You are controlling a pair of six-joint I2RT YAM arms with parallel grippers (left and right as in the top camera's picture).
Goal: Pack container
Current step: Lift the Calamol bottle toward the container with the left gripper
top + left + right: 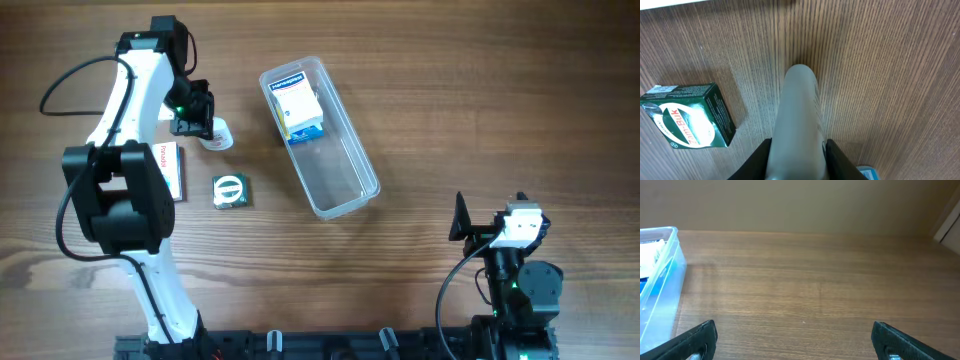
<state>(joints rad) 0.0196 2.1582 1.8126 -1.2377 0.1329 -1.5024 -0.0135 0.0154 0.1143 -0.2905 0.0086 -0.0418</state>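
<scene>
Wooden table (880,75) below, and I've got the white bottle (799,110) clamped between the left gripper (799,157) fingers, one finger closed against each side. The green box (690,117) sits nearer me and slightly right of those fingers. The right gripper (795,340) is spread wide and holds nothing. The container (660,280) lies ahead and left of its fingers, with a blue-and-white box (298,108) inside.
</scene>
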